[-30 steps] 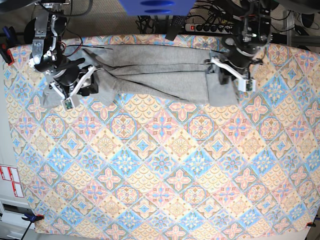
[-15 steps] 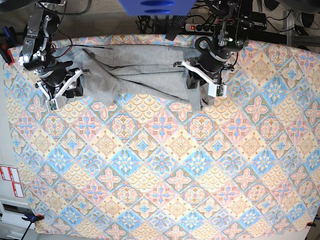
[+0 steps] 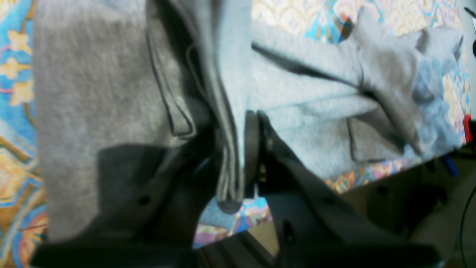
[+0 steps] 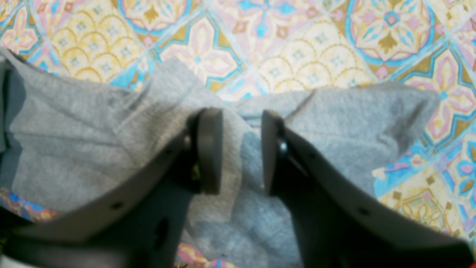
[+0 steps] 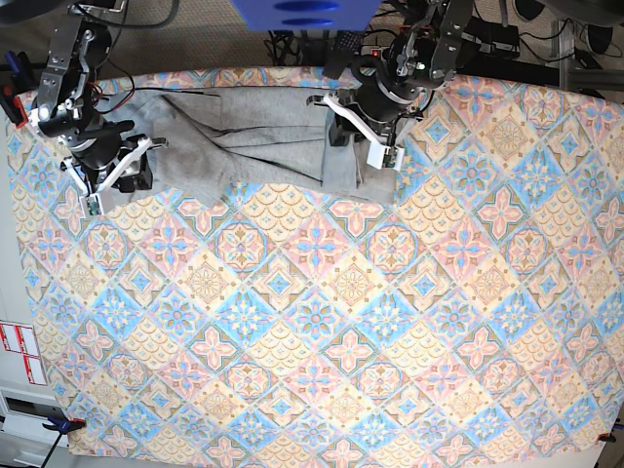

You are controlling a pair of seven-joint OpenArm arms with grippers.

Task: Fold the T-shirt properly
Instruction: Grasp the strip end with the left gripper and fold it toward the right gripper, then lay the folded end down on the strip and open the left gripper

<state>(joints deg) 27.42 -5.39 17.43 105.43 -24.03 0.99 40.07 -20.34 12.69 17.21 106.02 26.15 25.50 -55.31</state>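
The heather-grey T-shirt (image 5: 253,136) lies crumpled along the far edge of the patterned tablecloth (image 5: 312,322), with its right end folded in towards the middle. No lettering shows. My left gripper (image 5: 356,144) is at the shirt's right end. In the left wrist view this gripper (image 3: 234,163) is shut on a thick fold of the shirt (image 3: 93,93). My right gripper (image 5: 119,174) is at the shirt's left end. In the right wrist view it (image 4: 241,149) is open, its fingers (image 4: 210,149) apart well above the grey cloth (image 4: 74,141).
A power strip and cables (image 5: 400,51) lie behind the table's far edge. A blue object (image 5: 302,12) hangs at the top centre. A red clamp (image 5: 10,97) sits on the left edge. White labels (image 5: 21,351) are at the lower left.
My left gripper has moved left in the base view, dragging the shirt's right end over towards the middle. My right gripper has shifted a little left.
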